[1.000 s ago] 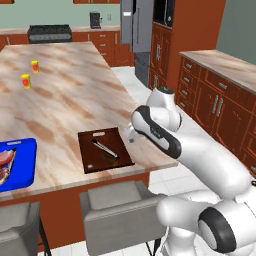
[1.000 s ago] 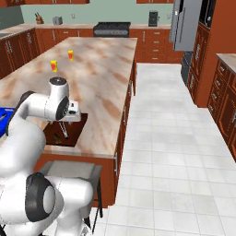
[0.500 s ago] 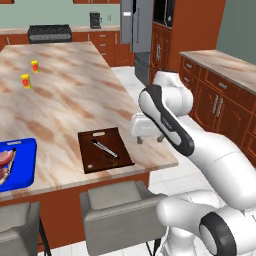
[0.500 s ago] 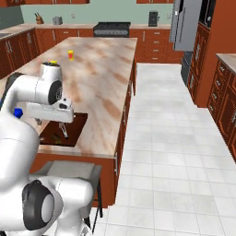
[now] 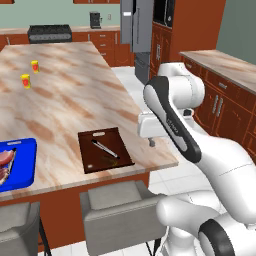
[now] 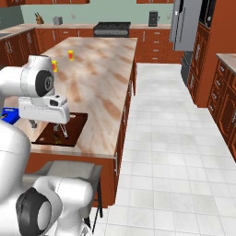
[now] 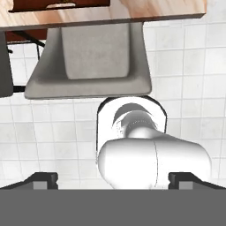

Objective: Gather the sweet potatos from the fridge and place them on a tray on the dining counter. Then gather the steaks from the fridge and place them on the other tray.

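On the counter (image 5: 65,100) the brown tray (image 5: 105,150) holds just a utensil; steak (image 5: 4,164) already on blue tray (image 5: 22,165). Gripper (image 5: 151,143) spread wide, empty, off the edge. Potatoes prob. firm, light, smooth: grab mid-body, across short axis. Fridge (image 5: 137,25) far back.

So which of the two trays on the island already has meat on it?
The bright blue tray at the counter's near left edge, holding a pinkish steak. The dark brown tray beside it carries just a thin grey utensil.
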You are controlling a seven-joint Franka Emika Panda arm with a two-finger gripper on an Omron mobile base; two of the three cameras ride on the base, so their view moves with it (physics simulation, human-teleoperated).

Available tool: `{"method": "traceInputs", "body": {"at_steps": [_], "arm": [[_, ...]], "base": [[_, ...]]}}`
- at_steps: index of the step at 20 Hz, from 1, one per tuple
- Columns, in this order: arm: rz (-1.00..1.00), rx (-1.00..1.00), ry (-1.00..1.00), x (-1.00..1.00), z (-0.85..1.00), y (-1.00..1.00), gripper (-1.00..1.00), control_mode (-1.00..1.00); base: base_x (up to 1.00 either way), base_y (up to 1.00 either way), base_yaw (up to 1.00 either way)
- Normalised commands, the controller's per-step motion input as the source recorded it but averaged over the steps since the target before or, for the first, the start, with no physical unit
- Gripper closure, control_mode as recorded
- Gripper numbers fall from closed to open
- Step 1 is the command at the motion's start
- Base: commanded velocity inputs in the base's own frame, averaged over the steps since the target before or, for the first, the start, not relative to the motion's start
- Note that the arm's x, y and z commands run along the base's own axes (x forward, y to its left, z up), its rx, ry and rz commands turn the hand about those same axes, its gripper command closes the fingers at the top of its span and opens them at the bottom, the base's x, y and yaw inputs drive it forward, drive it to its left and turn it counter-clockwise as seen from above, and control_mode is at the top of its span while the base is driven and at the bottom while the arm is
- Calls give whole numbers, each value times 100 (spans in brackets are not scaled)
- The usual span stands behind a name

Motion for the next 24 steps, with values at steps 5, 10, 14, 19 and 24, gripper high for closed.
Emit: {"method": "traceInputs", "body": {"at_steps": [5,10,14,19,24], "arm": [[0,0,5,-45,3,-39,-100,-100],[1,0,0,-57,2,0,-100,-100],[0,0,0,-29,0,0,-100,-100],[0,0,0,-1,0,0,-100,100],[0,0,0,0,0,0,-100,100]], "base": [[0,0,0],[0,0,0],[0,0,0],[-5,0,0],[-16,-87,-11]]}}
